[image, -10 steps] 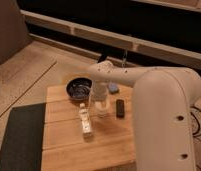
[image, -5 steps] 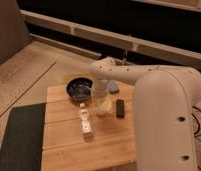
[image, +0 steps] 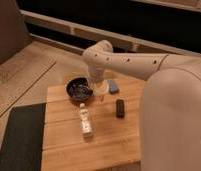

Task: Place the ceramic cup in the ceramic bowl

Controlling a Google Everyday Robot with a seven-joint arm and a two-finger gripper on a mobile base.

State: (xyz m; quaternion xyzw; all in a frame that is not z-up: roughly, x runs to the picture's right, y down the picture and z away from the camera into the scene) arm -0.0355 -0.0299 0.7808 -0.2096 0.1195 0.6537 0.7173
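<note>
The ceramic cup, small and cream-white, hangs just off the right rim of the ceramic bowl, a dark glossy round bowl on the far left of the wooden table. My gripper comes down from the white arm directly onto the cup and is shut on it. The wrist hides the cup's top. Whether the cup's base touches the table I cannot tell.
A clear slim bottle lies on the wooden table in front of the bowl. A small black block rests to the right, a grey-blue object behind it. The robot's white body fills the right side. A dark mat lies left of the table.
The gripper has shut on the cup, and the cup now sits slightly higher and closer to the bowl's right rim than a second ago.
</note>
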